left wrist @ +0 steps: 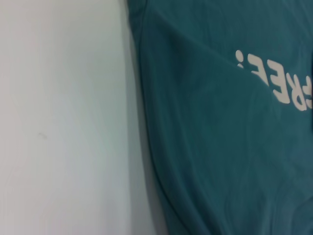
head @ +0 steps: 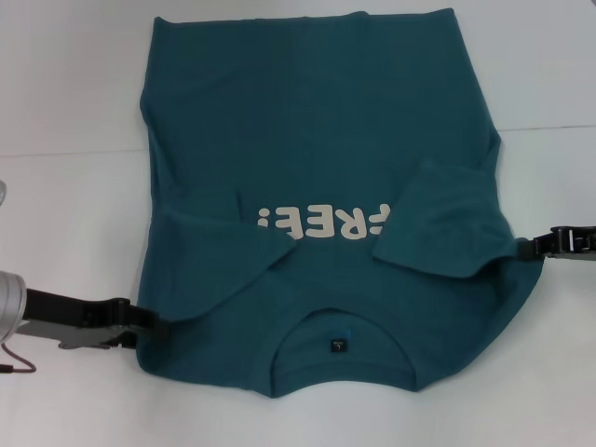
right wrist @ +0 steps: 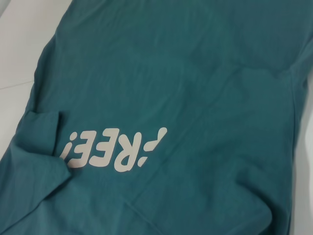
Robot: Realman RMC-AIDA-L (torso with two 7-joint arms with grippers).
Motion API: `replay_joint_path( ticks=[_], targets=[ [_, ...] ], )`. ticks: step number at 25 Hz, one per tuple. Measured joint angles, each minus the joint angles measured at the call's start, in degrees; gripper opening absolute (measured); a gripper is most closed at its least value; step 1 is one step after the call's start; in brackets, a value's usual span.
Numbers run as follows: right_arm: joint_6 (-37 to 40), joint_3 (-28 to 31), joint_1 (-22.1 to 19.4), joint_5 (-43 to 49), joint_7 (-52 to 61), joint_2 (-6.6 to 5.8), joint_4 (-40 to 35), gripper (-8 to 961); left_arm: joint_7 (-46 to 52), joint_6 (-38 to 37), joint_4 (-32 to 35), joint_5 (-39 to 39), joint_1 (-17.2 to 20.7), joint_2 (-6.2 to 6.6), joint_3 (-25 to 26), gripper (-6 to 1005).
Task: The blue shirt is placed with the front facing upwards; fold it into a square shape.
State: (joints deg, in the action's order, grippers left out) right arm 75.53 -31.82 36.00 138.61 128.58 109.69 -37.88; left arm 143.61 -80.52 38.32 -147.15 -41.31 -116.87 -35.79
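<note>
Only head cam: both end effectors (head: 154, 324) (head: 531, 247) at blue shirt (head: 317, 140) edges.

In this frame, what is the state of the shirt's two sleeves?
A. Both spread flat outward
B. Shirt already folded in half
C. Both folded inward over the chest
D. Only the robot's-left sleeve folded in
C. In the head view both sleeves of the blue shirt lie folded inward, each reaching one end of the FREE! lettering, the right one covering its edge.
</note>
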Motion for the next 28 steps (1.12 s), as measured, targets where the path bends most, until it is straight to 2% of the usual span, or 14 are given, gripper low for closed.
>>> replay_joint_path(
  ticks=[2,4,10,21,28],
  targets=[
    [0.0,0.0,0.1,0.0,0.0,0.00,0.0,23,0.1,0.0,0.0,-0.7,-0.1,0.00,-0.3,774],
    [0.0,0.0,0.1,0.0,0.0,0.00,0.0,23,0.1,0.0,0.0,-1.5,-0.3,-0.11,-0.7,525],
    [-0.1,0.0,0.3,0.0,0.0,0.00,0.0,24,0.2,0.2,0.0,-2.1,-0.5,-0.29,-1.6,282],
    [-0.1,0.0,0.3,0.0,0.0,0.00,0.0,24,-0.1,0.9,0.0,-2.0,-0.5,-0.30,-1.6,83],
    [0.6,0.2,0.0,0.0,-1.8,-0.03,-0.2,24,-2.6,0.9,0.1,-1.4,0.0,-0.29,-1.0,40]
  ],
)
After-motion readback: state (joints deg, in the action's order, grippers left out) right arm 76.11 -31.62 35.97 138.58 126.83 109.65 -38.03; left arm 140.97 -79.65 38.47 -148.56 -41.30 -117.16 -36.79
